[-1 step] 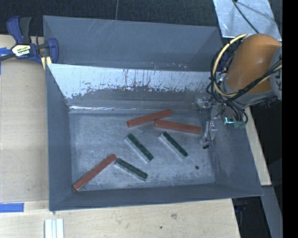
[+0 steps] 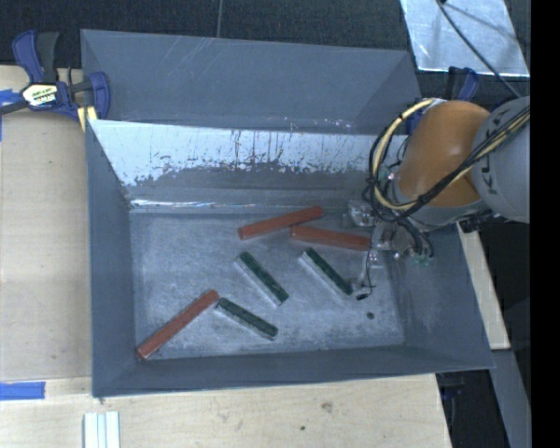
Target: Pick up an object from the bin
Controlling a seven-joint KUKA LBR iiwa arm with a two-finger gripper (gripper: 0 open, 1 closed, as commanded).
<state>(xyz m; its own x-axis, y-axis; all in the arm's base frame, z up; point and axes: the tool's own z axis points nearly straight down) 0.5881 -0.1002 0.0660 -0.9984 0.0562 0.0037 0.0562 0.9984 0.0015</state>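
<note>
Toward the right end of the bin (image 2: 112, 250) floor: gripper (image 2: 366, 286) down low, tip just beside the lower right end of a dark green strip (image 2: 325, 271) lying flat and slanted. Just above that strip: a reddish-brown bar (image 2: 329, 238), right end close to the gripper. Gripper opening: cannot tell from this view. Nothing seen in its grasp.

Handling, judged from appearance:
- Thin, flat and narrow; probably light and stiff, not fragile.
- Flush on the metal floor, so little edge to catch.
- Likely to slide or pivot if pushed from one end.

Recommended hold:
- Close across the narrow width, on the two long edges.
- Take near mid-length to prevent tipping; with an end grip, expect droop or swing at the far end.
- Keep clear of the reddish-brown bar during closing.

Elsewhere on the floor, apart from the gripper: a second reddish-brown bar (image 2: 280, 222), a central green strip (image 2: 263, 278), a lower green strip (image 2: 247, 317), and a long reddish-brown bar (image 2: 177, 323) at lower left.
</note>
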